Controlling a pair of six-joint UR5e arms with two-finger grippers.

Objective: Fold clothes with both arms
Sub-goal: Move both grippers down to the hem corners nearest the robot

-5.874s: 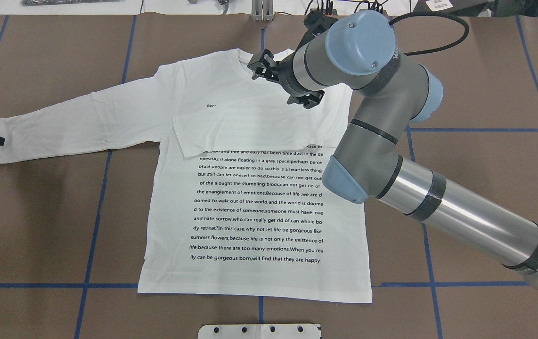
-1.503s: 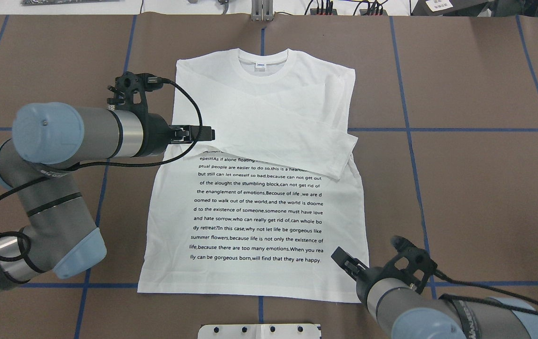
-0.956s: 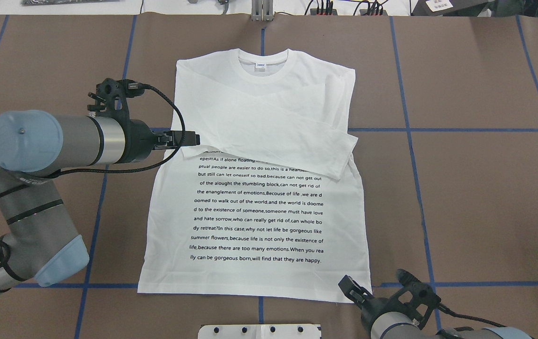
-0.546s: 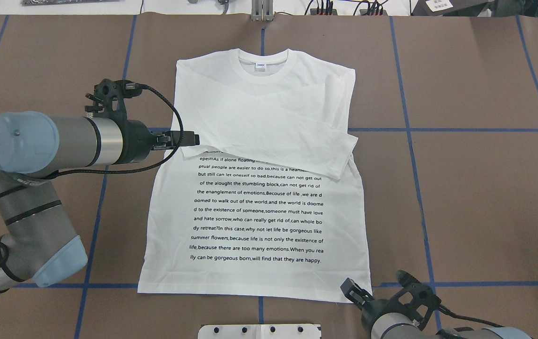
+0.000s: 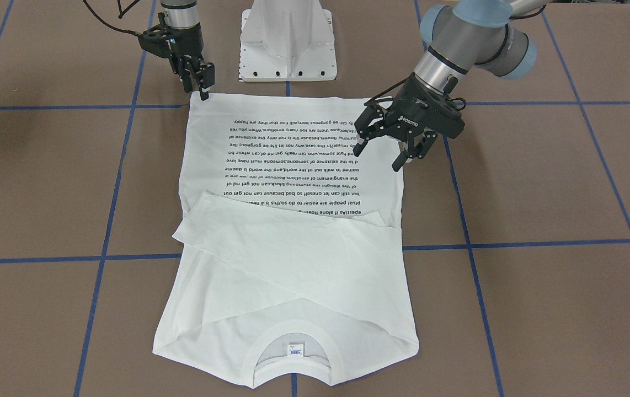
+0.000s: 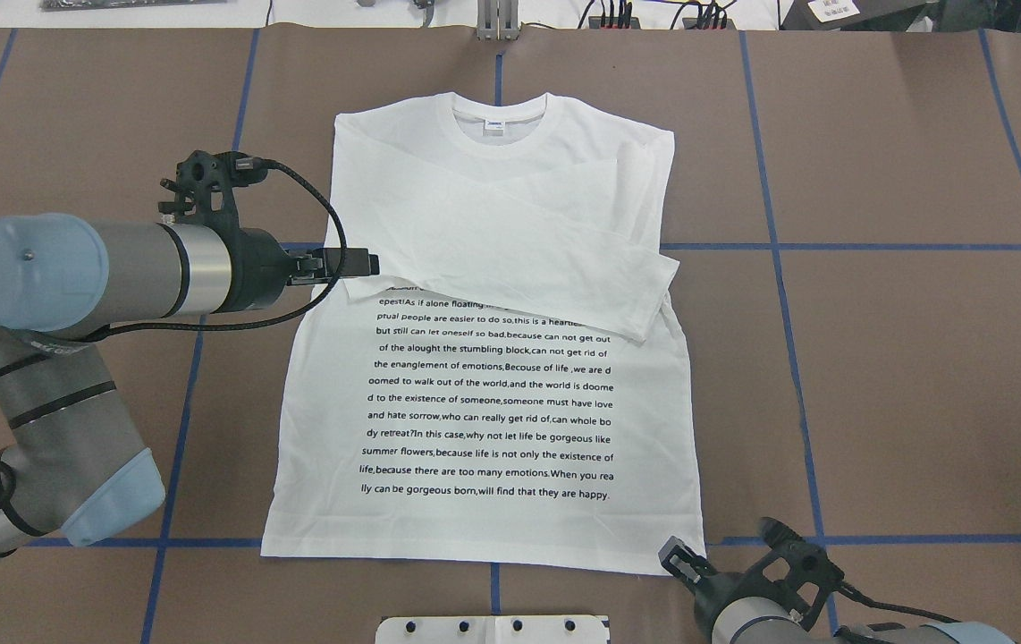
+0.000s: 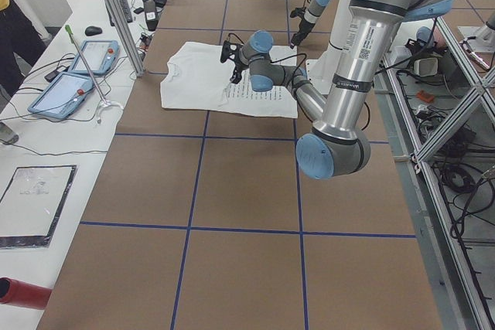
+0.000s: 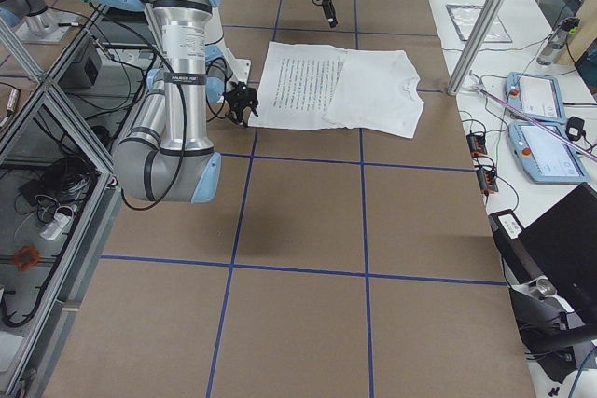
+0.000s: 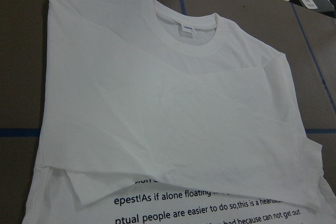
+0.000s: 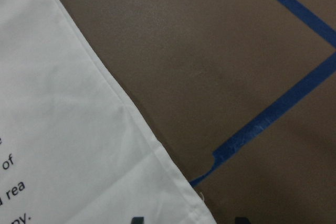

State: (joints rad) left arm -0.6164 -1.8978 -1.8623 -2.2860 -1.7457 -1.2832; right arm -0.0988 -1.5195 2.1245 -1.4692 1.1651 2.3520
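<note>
While the white long-sleeved cotton T-shirt lies flat and print-side up in the middle of the brown counter, its ribbed round collar points away from the robot and both sleeves are folded across the chest. The upper sleeve slants over the top lines of black text, and its cuff pokes just past the side seam on the robot's right. The left gripper hangs with its jaws apart and holding nothing, over the shirt's edge on the robot's left, level with the folded sleeves. At the near hem corner on the robot's right, the right gripper points down, its jaws parted to either side of the cloth's edge. A white plastic stand base sits just beyond the hem.
</note>
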